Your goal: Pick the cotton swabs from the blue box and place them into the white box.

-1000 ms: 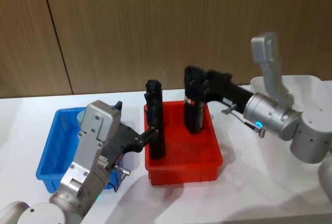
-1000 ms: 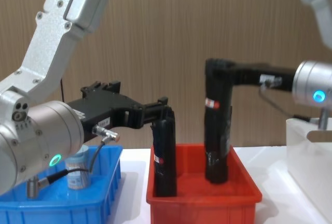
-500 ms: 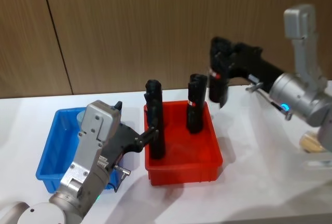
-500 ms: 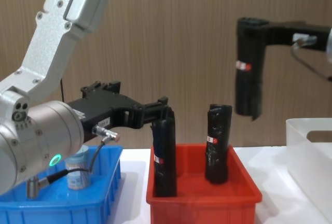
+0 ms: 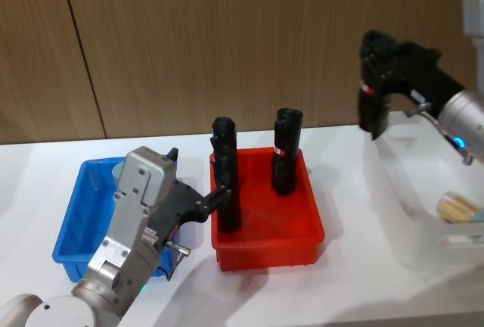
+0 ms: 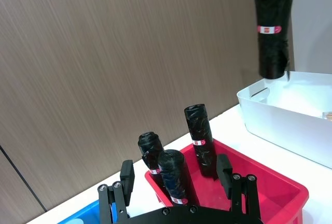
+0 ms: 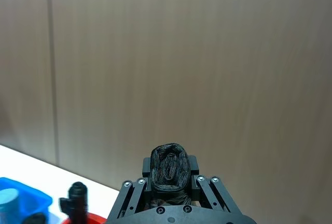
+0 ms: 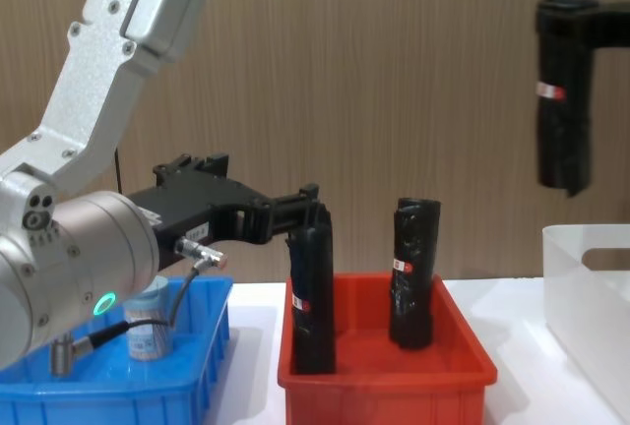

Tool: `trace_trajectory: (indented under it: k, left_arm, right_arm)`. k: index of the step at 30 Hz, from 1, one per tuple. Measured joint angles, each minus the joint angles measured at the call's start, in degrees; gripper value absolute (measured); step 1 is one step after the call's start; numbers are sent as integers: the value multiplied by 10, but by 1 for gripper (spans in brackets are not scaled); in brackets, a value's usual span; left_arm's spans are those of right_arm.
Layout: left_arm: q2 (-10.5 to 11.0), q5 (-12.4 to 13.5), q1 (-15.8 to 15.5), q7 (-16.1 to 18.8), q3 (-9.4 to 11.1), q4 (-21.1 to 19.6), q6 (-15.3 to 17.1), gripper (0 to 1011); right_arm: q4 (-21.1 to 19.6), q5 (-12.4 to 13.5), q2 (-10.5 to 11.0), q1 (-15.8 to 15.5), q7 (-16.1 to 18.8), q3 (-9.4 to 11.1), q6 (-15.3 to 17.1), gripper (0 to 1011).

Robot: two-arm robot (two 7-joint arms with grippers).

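One jar of cotton swabs stands in the blue box at the left, behind my left arm. Another jar of cotton swabs lies inside the white box at the right. My right gripper is high over the white box's far-left corner, shut on a tall black roll that hangs upright. My left gripper reaches over the red bin, open, its fingers straddling the front-left black roll.
Three black rolls stand upright in the red bin between the blue box and the white box. A wooden wall closes off the back of the white table. Bare tabletop lies in front of the bins.
My right gripper has lifted a black roll out of the red bin and carried it right, to above the white box. The left arm has stayed still.
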Motion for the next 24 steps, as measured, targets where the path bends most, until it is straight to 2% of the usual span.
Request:
trace_trajectory:
  k: [12, 24]
  left_arm:
    - [0, 0, 0, 0, 0, 0, 0, 1003]
    - [0, 0, 0, 0, 0, 0, 0, 1003]
  right_arm:
    - [-28, -11, 26, -22, -76, 27, 50, 363]
    - [-13, -8, 45, -37, -126, 52, 99, 363]
